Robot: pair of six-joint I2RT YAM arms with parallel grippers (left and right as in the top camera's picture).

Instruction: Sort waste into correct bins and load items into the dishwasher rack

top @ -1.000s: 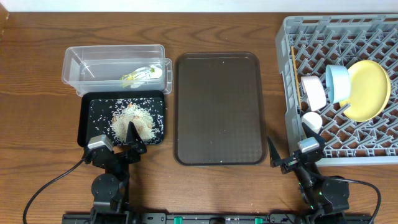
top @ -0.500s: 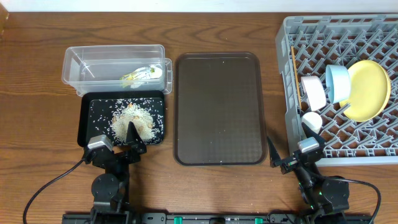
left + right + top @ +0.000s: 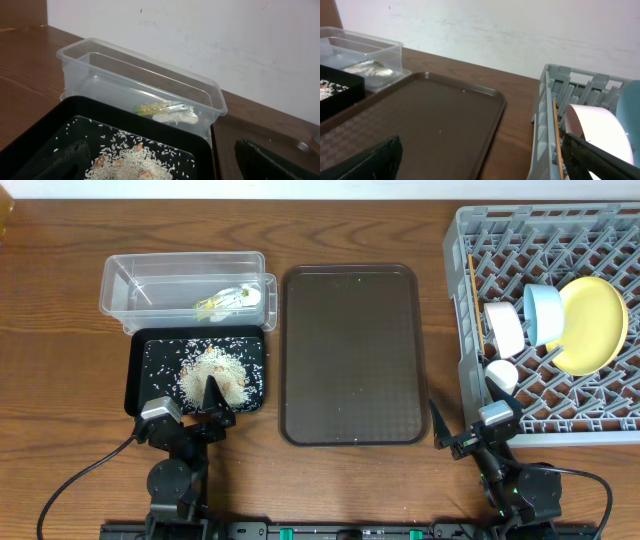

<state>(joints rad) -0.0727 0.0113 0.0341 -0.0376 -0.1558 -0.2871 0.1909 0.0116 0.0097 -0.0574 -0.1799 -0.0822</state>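
Observation:
The green-and-yellow wrapper (image 3: 222, 301) lies in the clear tub (image 3: 120, 280), also seen in the left wrist view (image 3: 165, 109). Rice scraps (image 3: 212, 372) are piled in the black tray (image 3: 145, 380). The grey rack (image 3: 600, 240) holds the yellow plate (image 3: 590, 325), light-blue bowl (image 3: 545, 312), white-pink bowl (image 3: 504, 328), white cup (image 3: 502, 373) and chopsticks (image 3: 474, 290). My left gripper (image 3: 190, 418) is open and empty at the tray's near edge. My right gripper (image 3: 468, 430) is open and empty by the rack's near left corner.
A large brown serving tray (image 3: 350, 355) lies between the bins and the rack, bare but for a few specks. A white wall stands behind the table in both wrist views.

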